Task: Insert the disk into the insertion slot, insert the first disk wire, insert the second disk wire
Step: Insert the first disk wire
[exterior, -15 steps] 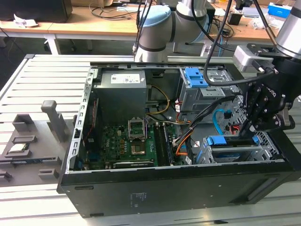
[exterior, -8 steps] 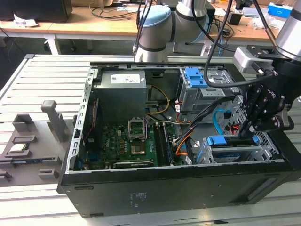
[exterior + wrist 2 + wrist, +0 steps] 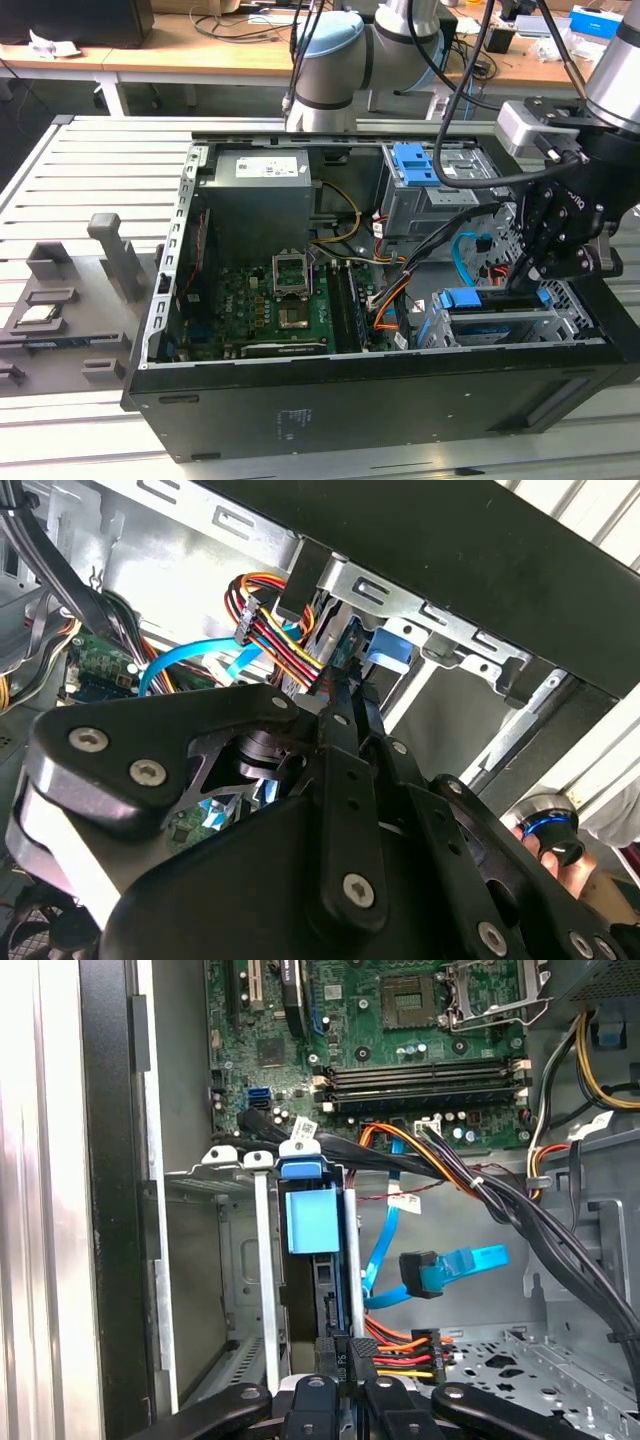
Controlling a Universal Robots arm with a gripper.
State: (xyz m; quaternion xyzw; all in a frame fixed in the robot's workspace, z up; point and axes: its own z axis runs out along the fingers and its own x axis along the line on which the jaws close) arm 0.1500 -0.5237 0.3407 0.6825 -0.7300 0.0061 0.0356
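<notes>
The jaws stand narrow, pinched on the small dark plug at the end of the first disk wire (image 3: pixel 400 1352), a bundle of orange, red, yellow and black strands. They hold it right against the near edge of the disk (image 3: pixel 325 1290). The disk, in its bright blue carrier, already sits between the metal rails of the insertion slot (image 3: pixel 262 1260), at the front corner of the open computer case (image 3: pixel 400 400). So the first step looks done and the first wire is the step in hand. I cannot tell whether the plug is fully home.

Finishing this step calls for the plug to be square to the disk's socket and pushed straight along the disk, with the stiff strands kept from twisting it off line.

The second disk wire (image 3: pixel 470 1260), thin, flat and light blue, hangs free just beside the slot, its plug joined to nothing. Beyond it lies the green motherboard (image 3: pixel 400 1020). The case rests on a slatted metal surface (image 3: pixel 90 160).
</notes>
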